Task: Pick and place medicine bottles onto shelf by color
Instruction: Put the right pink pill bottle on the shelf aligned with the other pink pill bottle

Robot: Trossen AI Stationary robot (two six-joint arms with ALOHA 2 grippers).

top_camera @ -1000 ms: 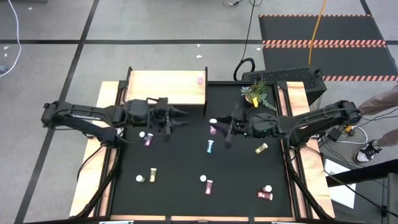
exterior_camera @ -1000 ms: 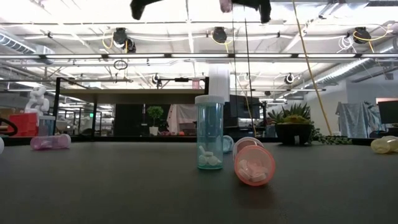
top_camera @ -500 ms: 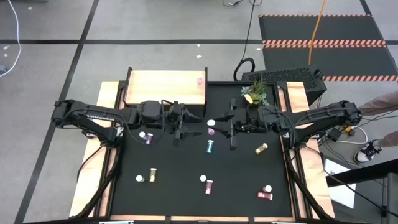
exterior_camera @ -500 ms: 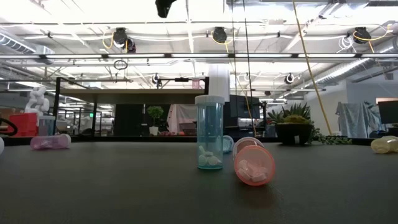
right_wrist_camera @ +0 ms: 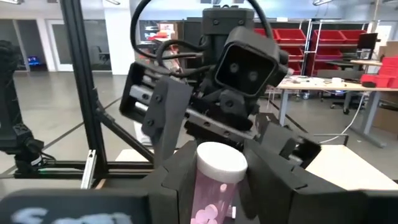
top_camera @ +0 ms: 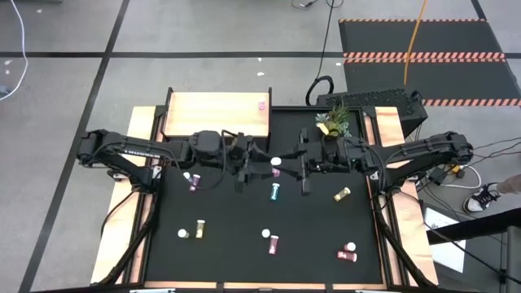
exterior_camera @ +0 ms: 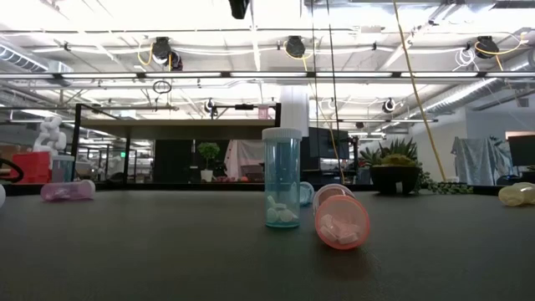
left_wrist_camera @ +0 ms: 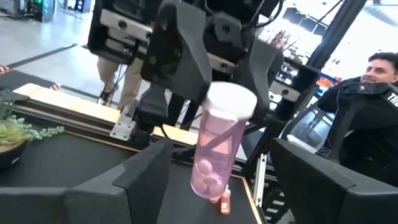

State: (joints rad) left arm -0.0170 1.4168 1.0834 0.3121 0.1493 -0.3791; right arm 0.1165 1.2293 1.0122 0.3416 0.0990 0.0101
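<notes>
My right gripper is shut on a pink bottle with a white cap, high over the middle of the table. My left gripper faces it from the table's left. It is open, with a finger on either side of the bottle, apart from it. The pale wooden shelf stands at the far left and carries one pink bottle. A teal bottle stands upright on the mat under the grippers, and a reddish one lies beside it. My right gripper pinches the pink bottle's upper body, just under the white cap, between its two fingers. The fingers come level from the table's right. The bottle stands upright with its cap up, lifted clear, and its lower half hangs free below the fingers.
More bottles lie on the black mat: pink, yellow, yellow, red and red. A potted plant stands at the far right. Wooden rails run along both sides. People show beyond the table.
My left gripper has gone toward the table's middle, up to the pink bottle, and now stands open around it. My right gripper, holding the bottle, has risen out of the top of the low view and has since kept nearly still.
</notes>
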